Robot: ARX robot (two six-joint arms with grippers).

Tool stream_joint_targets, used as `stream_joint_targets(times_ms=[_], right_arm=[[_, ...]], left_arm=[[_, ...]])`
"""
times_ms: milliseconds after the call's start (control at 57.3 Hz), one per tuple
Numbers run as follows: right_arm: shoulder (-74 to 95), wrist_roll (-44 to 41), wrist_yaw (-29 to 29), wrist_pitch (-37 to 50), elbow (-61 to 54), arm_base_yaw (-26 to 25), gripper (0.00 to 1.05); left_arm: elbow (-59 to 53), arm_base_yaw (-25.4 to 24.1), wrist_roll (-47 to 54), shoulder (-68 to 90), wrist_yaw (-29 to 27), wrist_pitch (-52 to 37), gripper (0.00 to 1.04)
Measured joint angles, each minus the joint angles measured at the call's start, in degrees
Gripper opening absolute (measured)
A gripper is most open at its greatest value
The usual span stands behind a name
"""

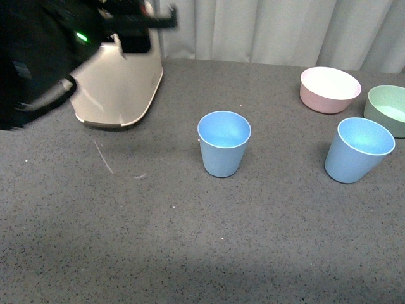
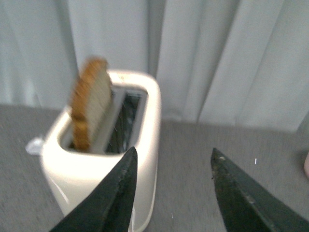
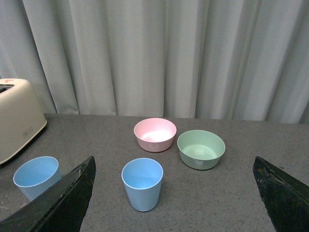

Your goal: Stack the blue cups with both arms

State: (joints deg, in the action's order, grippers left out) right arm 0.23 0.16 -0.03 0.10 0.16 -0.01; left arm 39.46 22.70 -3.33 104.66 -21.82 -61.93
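Two light blue cups stand upright and apart on the grey table: one in the middle (image 1: 223, 144), one at the right (image 1: 358, 150). Both are empty. My left arm (image 1: 38, 57), black with a green light, is blurred at the far left over the toaster. My left gripper (image 2: 174, 157) is open and empty, its fingers beside the toaster's end, far from the cups. My right gripper (image 3: 174, 162) is open wide and empty, raised short of the cups. In the right wrist view one cup (image 3: 142, 184) lies between its fingers and the other cup (image 3: 36, 176) beside one finger.
A cream toaster (image 1: 120, 82) stands at the back left with a slice of toast (image 2: 89, 101) sticking up from a slot. A pink bowl (image 1: 330, 89) and a pale green bowl (image 1: 389, 109) sit at the back right, behind the right cup. Grey curtains hang behind the table.
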Motion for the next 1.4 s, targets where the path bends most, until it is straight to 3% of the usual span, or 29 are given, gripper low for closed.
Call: stream_joint_targets(times_ms=[70,192,523,820,890,977,1396], right_arm=[[0.0,-0.02,-0.04,0.0,0.0,0.0,0.95],[0.0,-0.02,-0.02,0.0,0.0,0.0,0.95],[-0.02,-0.02,-0.02,0.0,0.0,0.0,0.95],[-0.02,-0.02,-0.04,0.0,0.0,0.0,0.95],[-0.02,-0.02,-0.02,0.0,0.0,0.0,0.95],[-0.02,-0.02,-0.02,0.0,0.0,0.0,0.95],[0.0,-0.02,-0.02,0.0,0.0,0.0,0.95]], left_arm=[[-7.69,-3.3,1.53,-7.82,2.58,-5.18,0.31],[-18.53,-7.45,2.25,-15.1,6.97,-5.57,0.04],[-31.52,-14.56,2.84,-34.29,13.66,0.35,0.04],[-36.04,-17.57,2.86,-47.6,16.74,9.14,0.04],[-36.83,-20.33,2.89,-51.06,20.74,11.82,0.04],[-37.59,-22.29,2.89,-55.32,21.38,15.26,0.04],[-38.36,-22.53,2.89,-72.65,21.79,30.38,0.04]])
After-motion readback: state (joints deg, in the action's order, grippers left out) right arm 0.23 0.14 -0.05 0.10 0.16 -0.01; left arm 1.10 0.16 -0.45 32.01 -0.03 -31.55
